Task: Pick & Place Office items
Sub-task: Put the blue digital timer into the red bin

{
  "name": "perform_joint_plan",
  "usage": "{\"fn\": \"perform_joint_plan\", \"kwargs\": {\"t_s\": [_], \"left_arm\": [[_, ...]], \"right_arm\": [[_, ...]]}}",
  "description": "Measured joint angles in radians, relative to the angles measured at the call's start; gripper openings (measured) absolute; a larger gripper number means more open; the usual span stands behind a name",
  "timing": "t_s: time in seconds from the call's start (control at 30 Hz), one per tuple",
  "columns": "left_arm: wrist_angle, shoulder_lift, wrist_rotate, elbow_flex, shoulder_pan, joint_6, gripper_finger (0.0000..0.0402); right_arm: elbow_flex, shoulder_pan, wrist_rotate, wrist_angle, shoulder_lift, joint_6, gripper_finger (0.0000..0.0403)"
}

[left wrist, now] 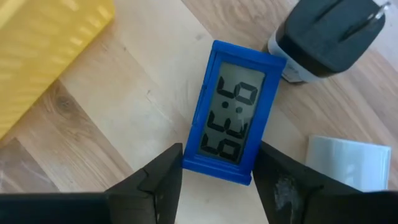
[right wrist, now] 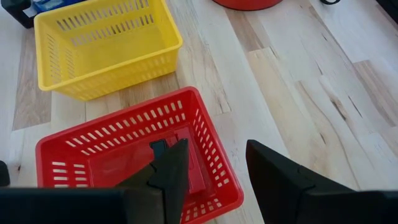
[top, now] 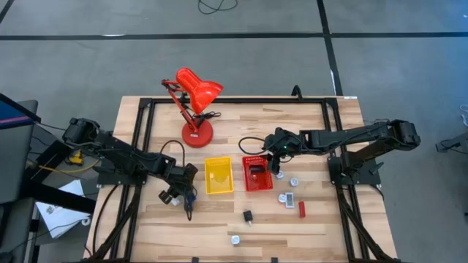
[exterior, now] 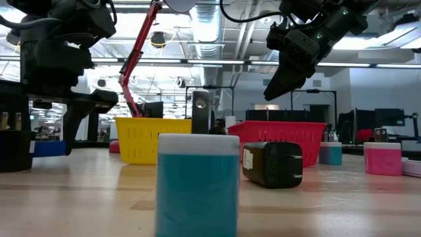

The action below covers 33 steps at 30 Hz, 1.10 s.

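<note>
Beside the yellow tray (top: 219, 176), left gripper (left wrist: 217, 177) (fingers spread) straddles a blue clock (left wrist: 235, 112) on the table (left wrist: 124, 118). Right gripper (right wrist: 214, 165), spread and empty, hangs over the red tray (right wrist: 211, 149).

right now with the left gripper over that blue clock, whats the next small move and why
Probably close the left gripper on the blue clock. In the left wrist view its open fingers already flank the clock's near end on the table, with the black plug adapter lying just beyond. The yellow basket sits nearby.
</note>
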Motion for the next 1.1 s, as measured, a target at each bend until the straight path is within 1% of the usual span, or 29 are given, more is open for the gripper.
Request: {"fn": "perform_joint_plan", "kwargs": {"t_s": [0.13, 0.2, 0.37, 0.47, 0.53, 0.67, 0.77, 0.83, 0.93, 1.1], "left_arm": [[0.004, -0.001, 0.000, 0.000, 0.000, -0.001, 0.0164], [0.004, -0.001, 0.000, 0.000, 0.000, -0.006, 0.0159], [0.005, -0.001, -0.002, 0.000, 0.000, -0.041, 0.0163], [0.005, -0.002, -0.002, 0.001, 0.000, -0.072, 0.0162], [0.004, -0.002, -0.002, 0.001, 0.000, -0.089, 0.0158], [-0.049, -0.021, -0.003, 0.002, 0.000, -0.141, 0.0156], [-0.079, -0.066, -0.004, 0.002, 0.000, -0.155, 0.0160], [-0.066, -0.112, -0.013, 0.002, 0.000, -0.158, 0.0160], [-0.025, -0.187, -0.058, 0.002, 0.000, -0.158, 0.0157], [0.095, -0.299, -0.144, 0.003, 0.000, -0.158, 0.0161]], "right_arm": [[0.000, 0.001, 0.000, 0.000, 0.000, 0.001, 0.0154], [0.000, 0.000, -0.001, 0.005, 0.000, 0.037, 0.0154], [0.000, 0.002, -0.006, 0.045, 0.000, 0.240, 0.0154], [0.000, -0.010, -0.058, 0.046, 0.000, 0.387, 0.0154], [0.000, -0.020, -0.101, 0.046, 0.000, 0.444, 0.0154], [0.000, -0.026, -0.167, 0.046, 0.000, 0.439, 0.0154], [0.000, -0.026, -0.180, 0.050, 0.000, 0.437, 0.0154], [0.000, -0.029, -0.181, 0.063, 0.000, 0.437, 0.0154], [0.000, -0.033, -0.181, 0.092, 0.000, 0.453, 0.0154], [0.000, -0.047, -0.186, 0.145, 0.000, 0.463, 0.0160]]}}
